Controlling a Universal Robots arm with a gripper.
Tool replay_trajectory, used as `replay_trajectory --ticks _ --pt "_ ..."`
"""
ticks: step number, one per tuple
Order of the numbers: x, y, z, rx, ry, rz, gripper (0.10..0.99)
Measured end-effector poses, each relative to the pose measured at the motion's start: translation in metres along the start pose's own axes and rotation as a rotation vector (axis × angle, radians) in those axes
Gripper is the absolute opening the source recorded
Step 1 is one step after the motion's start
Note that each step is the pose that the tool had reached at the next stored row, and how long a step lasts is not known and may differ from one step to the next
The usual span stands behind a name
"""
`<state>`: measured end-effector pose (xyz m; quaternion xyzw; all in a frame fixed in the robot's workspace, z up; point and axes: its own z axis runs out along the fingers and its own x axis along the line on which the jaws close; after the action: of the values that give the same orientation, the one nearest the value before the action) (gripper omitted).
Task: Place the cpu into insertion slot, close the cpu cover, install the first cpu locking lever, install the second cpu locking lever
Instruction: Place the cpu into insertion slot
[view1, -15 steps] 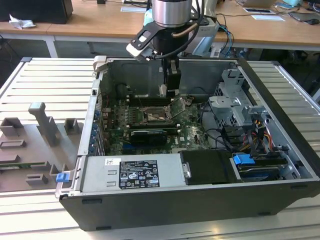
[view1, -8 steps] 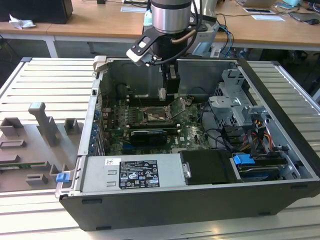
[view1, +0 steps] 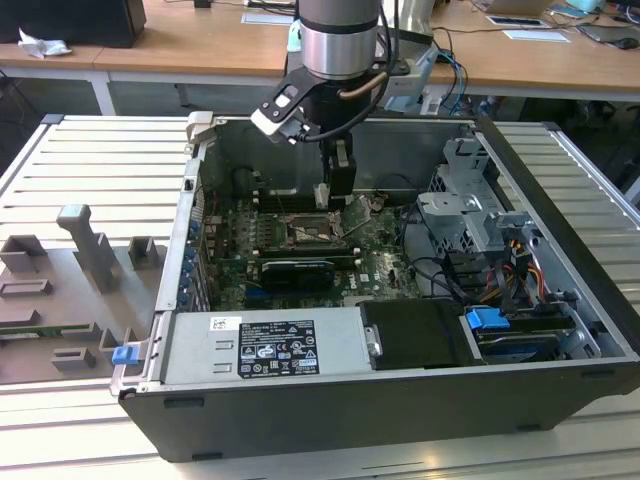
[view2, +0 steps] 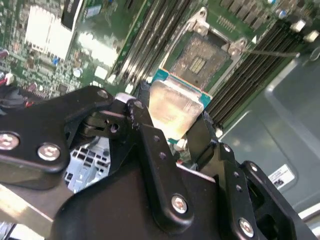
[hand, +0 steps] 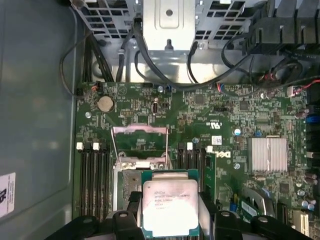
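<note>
Gripper (view2: 175, 122) jaws pinch the cpu (view2: 172, 102) by opposite edges, near above the insertion slot (view1: 306, 232), slot at 7 o'clock of gripper in exterior view; judged light, stiff, fragile underneath: edge-hold only.

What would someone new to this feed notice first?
The silver chip clamped in the black gripper, hanging over the green board inside the open computer case. Just past it in the second wrist view lies the empty socket, and in the first wrist view its metal cover stands swung open.
</note>
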<state>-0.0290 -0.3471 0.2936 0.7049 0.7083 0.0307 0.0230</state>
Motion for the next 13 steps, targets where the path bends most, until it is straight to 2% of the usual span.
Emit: replay_trajectory --ticks 2,13 --pt "0.0001 -0.0047 0.001 0.0 0.0002 0.0 0.537" --pt "0.0 -0.0118 0.0105 0.0 0.0001 0.0 0.537"
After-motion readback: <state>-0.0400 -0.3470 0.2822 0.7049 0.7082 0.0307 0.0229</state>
